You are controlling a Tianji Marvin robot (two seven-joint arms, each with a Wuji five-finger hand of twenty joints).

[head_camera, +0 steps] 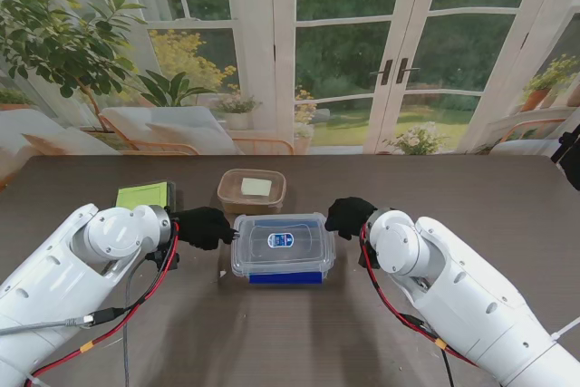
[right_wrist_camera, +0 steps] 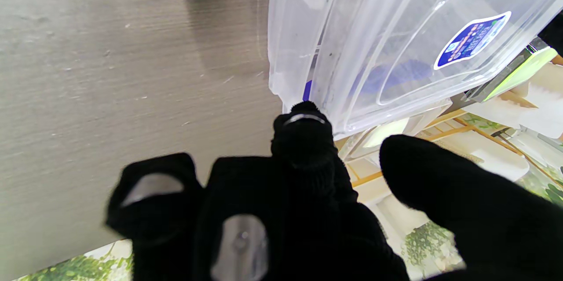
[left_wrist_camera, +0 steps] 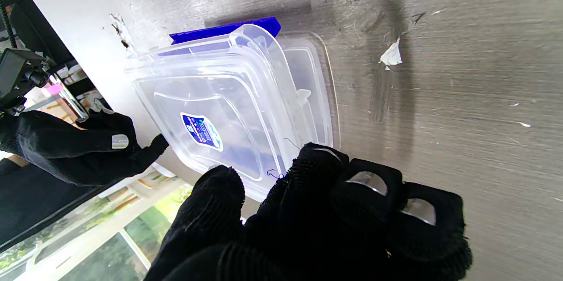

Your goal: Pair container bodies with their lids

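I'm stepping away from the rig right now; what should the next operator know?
Left hand and right hand: at opposite ends of the clear container, fingers touching its lid's edges; firm grip unclear.
Clear lid sits on that container, apparently not fully seated. The blue piece is its front latch.
Brown container stands farther back, lid on; green-lidded container stands to its left.
Left: seat the clear lid.

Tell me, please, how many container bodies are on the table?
3: the clear container between both hands, lid on, the brownish tub just beyond it, lid on, and the green-lidded container at the left. Others may be hidden.
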